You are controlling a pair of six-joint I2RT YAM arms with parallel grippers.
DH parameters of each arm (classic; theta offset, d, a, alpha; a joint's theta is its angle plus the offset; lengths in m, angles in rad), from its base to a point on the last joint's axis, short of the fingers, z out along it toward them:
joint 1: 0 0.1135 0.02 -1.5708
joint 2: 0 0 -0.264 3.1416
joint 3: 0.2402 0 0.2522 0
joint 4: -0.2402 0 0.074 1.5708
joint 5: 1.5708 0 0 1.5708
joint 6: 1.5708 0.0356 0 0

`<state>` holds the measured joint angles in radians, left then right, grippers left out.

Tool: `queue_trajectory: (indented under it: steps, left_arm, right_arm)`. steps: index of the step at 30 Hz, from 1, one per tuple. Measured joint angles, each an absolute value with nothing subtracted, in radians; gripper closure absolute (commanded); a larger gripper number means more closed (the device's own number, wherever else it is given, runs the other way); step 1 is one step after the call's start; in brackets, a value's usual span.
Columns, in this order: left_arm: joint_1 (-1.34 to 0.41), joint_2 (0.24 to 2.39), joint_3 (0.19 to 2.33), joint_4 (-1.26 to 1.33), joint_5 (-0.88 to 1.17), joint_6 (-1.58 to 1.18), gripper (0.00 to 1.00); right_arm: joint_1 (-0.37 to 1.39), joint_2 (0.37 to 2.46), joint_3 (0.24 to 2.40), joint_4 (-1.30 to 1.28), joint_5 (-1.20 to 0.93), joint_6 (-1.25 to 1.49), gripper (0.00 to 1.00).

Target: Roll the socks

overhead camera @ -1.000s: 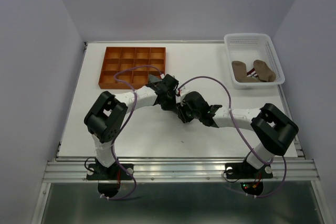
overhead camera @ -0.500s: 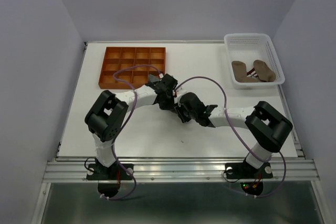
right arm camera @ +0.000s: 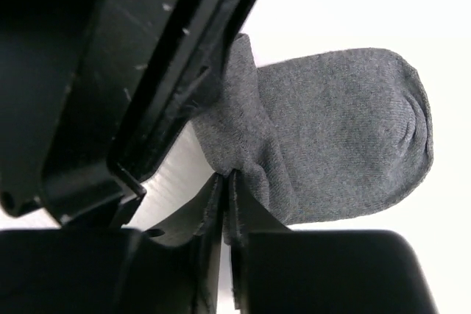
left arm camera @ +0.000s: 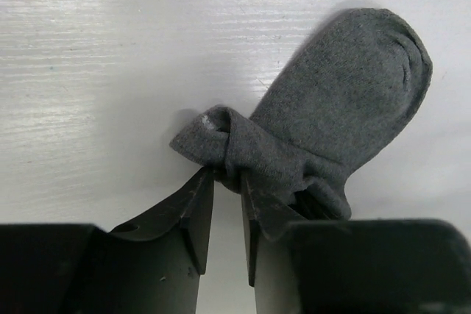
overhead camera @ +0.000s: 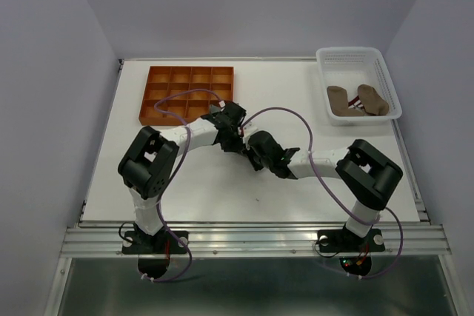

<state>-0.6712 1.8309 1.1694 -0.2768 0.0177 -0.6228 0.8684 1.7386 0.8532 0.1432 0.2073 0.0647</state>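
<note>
Both claws at the rolled cuff of the grey sock (left arm camera: 338,101)
In the middle of the white table (overhead camera: 222,190) its long axis ran from the roll away to the toe; the left gripper (left arm camera: 227,179) stood narrowly open, tips touching the roll; the right gripper (right arm camera: 224,179) seemed to pinch the fold, jaws almost closed

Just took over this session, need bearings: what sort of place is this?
Probably a lab robot test cell, not a home: a white table boxed in by plain walls, an aluminium mounting rail, and staged props, an orange divided tray and a white basket of tan socks.
</note>
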Motion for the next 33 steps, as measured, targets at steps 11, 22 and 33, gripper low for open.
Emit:
queue_trajectory:
  steps: [11, 22, 33]
  left_arm:
    - [-0.653, 1.761, 1.164, -0.264, 0.056, -0.618, 0.59]
    - [-0.650, 1.668, 1.095, -0.226, 0.052, -0.630, 0.56]
    - [-0.635, 1.584, 1.060, -0.243, 0.077, -0.640, 0.54]
  right_arm:
    - [0.872, 1.692, 0.857, 0.161, 0.159, 0.148, 0.99]
    - [0.839, 1.664, 0.857, 0.166, -0.104, 0.282, 0.99]
    - [0.749, 1.737, 0.809, 0.210, -0.251, 0.405, 0.99]
